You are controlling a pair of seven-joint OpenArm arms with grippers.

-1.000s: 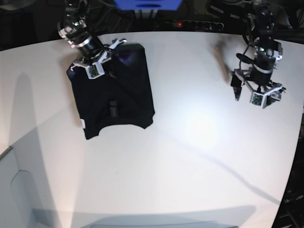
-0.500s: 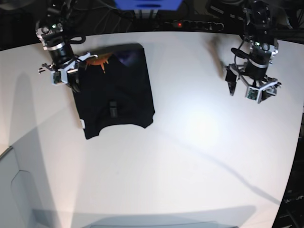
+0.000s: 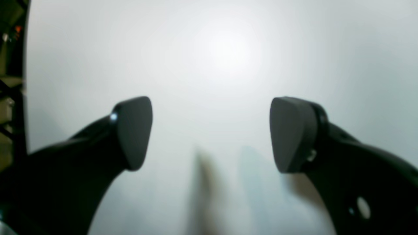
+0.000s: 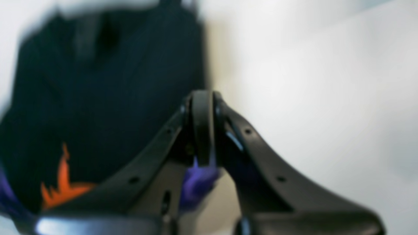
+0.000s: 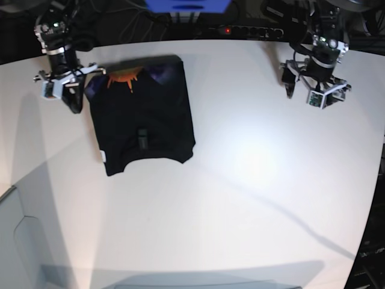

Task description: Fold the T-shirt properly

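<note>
Desk (image 5: 240, 180) carries one folded T-shirt (image 5: 144, 120); of two grippers, the left gripper (image 5: 304, 90) gapes empty, the right gripper (image 5: 75, 102) clenched on nothing beside it.

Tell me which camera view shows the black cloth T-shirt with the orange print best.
The base view: the whole black cloth T-shirt lies folded on the white table, its outline complete. The right wrist view shows it only blurred, partly hidden behind the right gripper. The left wrist view shows none of it.
</note>
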